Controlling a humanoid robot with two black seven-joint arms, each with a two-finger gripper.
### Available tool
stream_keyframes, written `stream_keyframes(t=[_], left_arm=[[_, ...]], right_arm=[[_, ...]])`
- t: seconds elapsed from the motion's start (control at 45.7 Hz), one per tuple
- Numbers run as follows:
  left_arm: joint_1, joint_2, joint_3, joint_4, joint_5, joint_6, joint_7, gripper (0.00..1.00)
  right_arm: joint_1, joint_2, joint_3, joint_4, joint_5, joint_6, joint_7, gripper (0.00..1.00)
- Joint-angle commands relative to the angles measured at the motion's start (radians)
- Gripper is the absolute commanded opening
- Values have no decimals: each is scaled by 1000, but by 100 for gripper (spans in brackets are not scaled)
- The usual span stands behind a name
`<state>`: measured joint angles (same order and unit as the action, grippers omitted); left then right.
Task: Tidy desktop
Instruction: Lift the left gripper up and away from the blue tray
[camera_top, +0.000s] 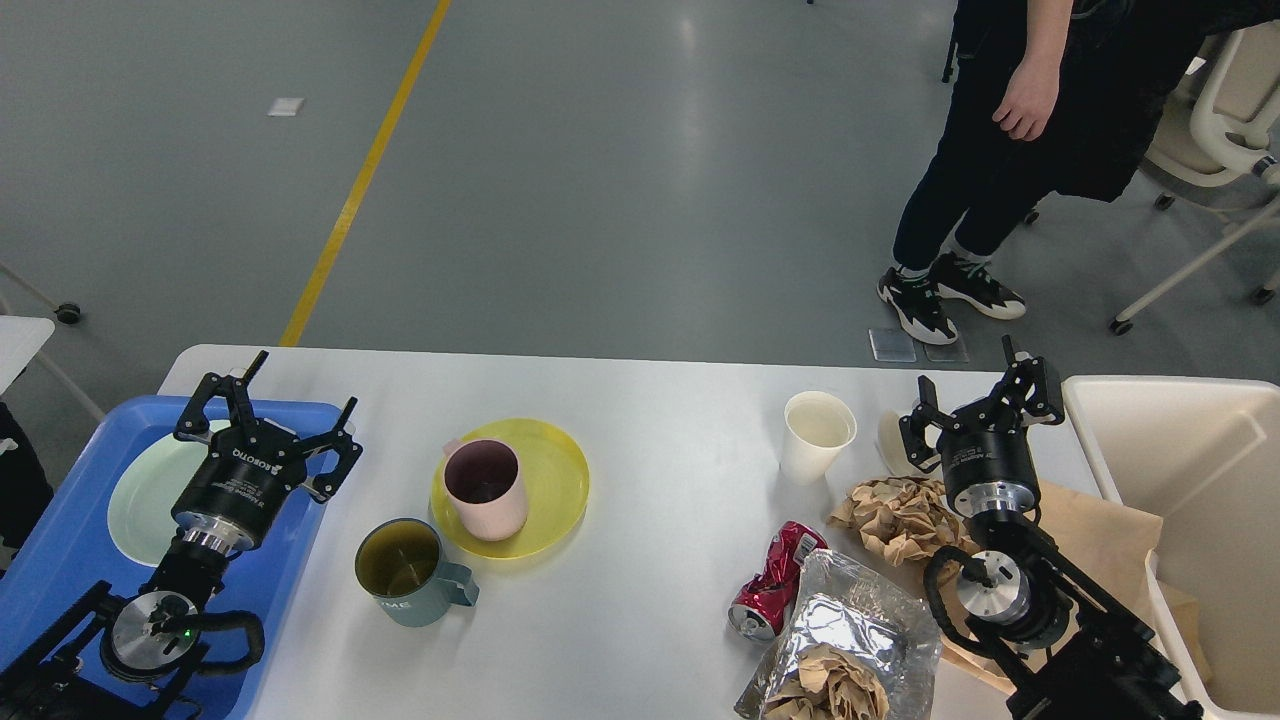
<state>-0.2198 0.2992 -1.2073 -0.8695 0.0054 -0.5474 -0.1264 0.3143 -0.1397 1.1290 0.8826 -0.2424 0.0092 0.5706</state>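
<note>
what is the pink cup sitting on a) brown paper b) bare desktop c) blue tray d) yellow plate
d, the pink cup stands upright on the yellow plate, which lies on the desktop.

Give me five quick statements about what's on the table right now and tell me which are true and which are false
1. The pink cup stands on the yellow plate. True.
2. The red can stands upright and undented. False: it lies crushed on its side on the desktop.
3. The left gripper is open above the blue tray. True.
4. The white paper cup sits inside the cream bin. False: it stands on the desktop, left of the right gripper.
5. The green mug stands on the yellow plate. False: it stands on the desktop beside the plate.
</note>
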Motion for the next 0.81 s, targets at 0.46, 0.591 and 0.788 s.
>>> stream_keyframes(t=[0.46, 0.591, 0.788], left_arm=[[13, 32, -72, -9, 2, -6, 19, 97], [0, 204, 110, -49, 2, 4, 7, 97], [-119, 363, 298, -34, -10, 9, -1, 97]], right_arm=[[0, 0, 0, 1, 0, 0, 0, 100], [0, 0, 0, 1, 0, 0, 0, 100], [0, 0, 0, 0, 0, 0, 0, 100]])
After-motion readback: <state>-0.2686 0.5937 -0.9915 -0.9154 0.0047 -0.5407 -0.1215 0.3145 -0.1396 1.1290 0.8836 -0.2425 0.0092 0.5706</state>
